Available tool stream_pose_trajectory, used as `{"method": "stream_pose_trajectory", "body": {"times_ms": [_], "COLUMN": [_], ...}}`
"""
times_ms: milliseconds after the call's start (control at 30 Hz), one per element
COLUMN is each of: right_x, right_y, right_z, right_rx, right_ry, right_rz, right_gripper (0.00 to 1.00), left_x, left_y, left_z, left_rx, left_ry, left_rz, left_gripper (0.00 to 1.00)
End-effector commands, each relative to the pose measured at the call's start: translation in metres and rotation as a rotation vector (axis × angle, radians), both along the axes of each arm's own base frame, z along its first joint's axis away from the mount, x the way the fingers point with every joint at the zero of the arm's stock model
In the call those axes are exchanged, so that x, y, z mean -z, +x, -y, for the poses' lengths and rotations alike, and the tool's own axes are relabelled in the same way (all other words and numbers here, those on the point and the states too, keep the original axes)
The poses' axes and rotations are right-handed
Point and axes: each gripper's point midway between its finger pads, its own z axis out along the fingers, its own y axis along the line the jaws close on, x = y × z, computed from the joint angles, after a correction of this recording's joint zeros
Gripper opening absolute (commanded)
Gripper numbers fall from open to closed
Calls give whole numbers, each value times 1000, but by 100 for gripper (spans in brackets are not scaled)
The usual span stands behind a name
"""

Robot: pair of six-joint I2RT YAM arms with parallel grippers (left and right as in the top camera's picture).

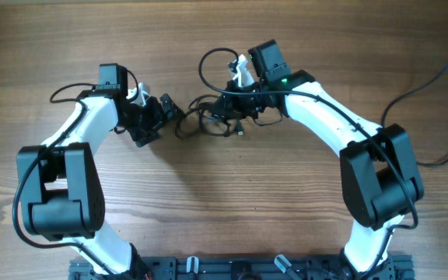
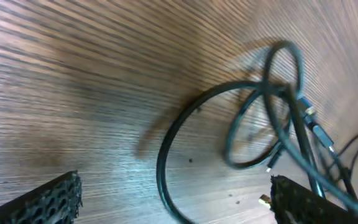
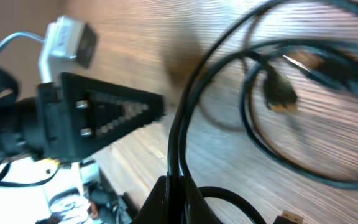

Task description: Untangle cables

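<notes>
The bench (image 1: 232, 202) is brown wood with a long straight grain, and it fills every view. The cables (image 1: 208, 117) lie on it as a black tangle of loops. Just beside the cables, the left tool (image 1: 164, 118) has its fingers spread apart. At the cables' other side, the right tool (image 3: 173, 190) is clamped on one strand.

A brown wooden table (image 1: 224, 218) fills the whole view from above. Thin dark lines in the wood run from side to side, with some stripes lighter and some darker. Soft grey shadows lie on it here and there. Close up in the left wrist view, the wood looks pale and a bit shiny where light falls. In the right wrist view it looks warm brown and blurry.
</notes>
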Motion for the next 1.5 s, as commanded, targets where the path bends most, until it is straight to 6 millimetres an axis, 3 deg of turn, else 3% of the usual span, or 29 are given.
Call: {"method": "stream_pose_trajectory", "body": {"times_ms": [0,167,267,467,633,667,700,800,900,1067,1467], "right_x": [5,5,5,1,-3,-3,-2,-2,-1,-2,3], "right_y": [7,8,11,29,36,37,37,37,36,35,18], "right_z": [7,7,8,8,6,7,7,7,7,6,-5], "right_rx": [22,23,37,129,164,168,169,168,164,159,88], "right_ry": [-65,-66,-72,-69,-51,-57,-59,-61,-64,-58,-79], "right_rz": [43,44,55,72,76,79,81,77,79,76,81], "right_gripper": [4,4,4,4,4,4,4,4,4,4,4], "left_x": [-3,-48,-51,-51,-51,-51,-51,-42,-26,-10,0], "left_y": [-3,-8,-9,-10,-21,-23,-25,-29,-28,-23,-15], "left_z": [9,55,57,59,82,89,98,110,104,94,81], "left_rx": [21,252,258,181,133,136,144,128,45,-21,-44], "left_ry": [-52,-382,-402,-422,-446,-448,-450,-389,-273,-139,-37], "left_rz": [1,179,184,97,-32,-45,-61,-104,-152,-156,-114], "left_gripper": [100,100,97,50,49,53,65,66,59,63,63]}}
